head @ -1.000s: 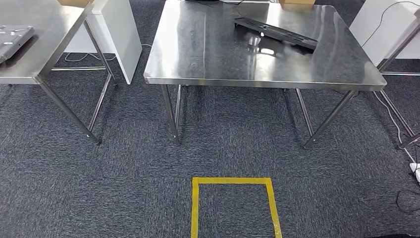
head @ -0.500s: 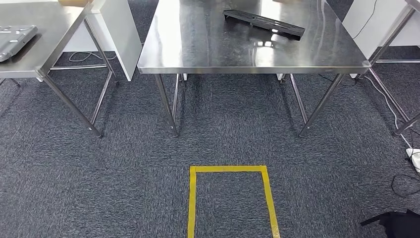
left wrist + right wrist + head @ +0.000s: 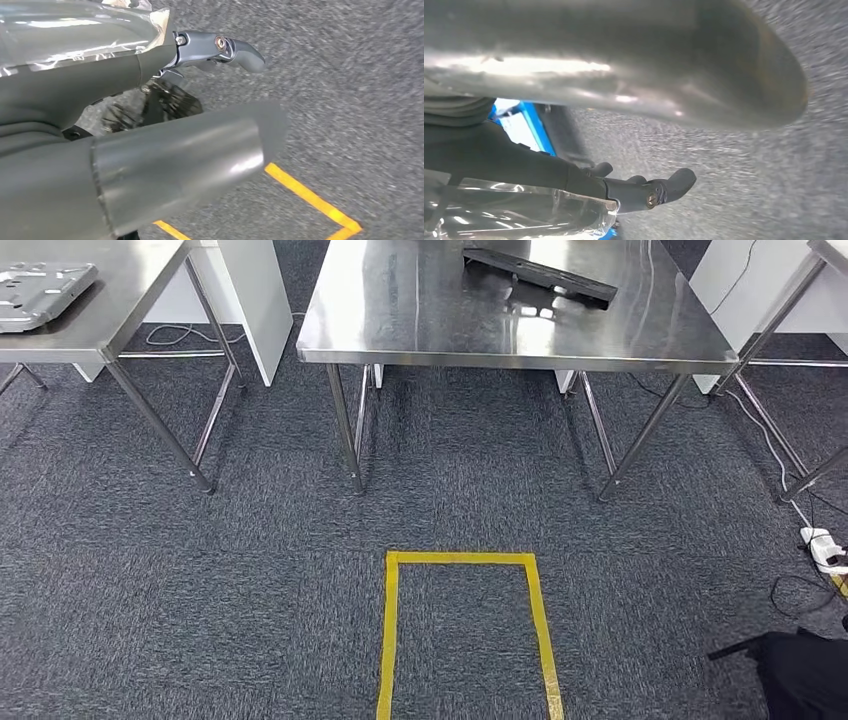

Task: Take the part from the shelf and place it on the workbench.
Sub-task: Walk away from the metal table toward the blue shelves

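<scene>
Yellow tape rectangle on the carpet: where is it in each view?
Head view: yellow tape rectangle at bottom centre, before the steel table.
Left wrist view: one corner, past the left hand.
Right wrist view: not in it.
Shared landmark: dark grey carpet.

Dark grey carpet covered the floor, with a rectangle of yellow tape marked at the lower centre of the frame. A steel desk on slanted metal legs stood at the upper centre, its top reflecting overhead light. Another steel desk occupied the upper left, a white panel between them. Cables and a white power strip lay at the right edge.
</scene>
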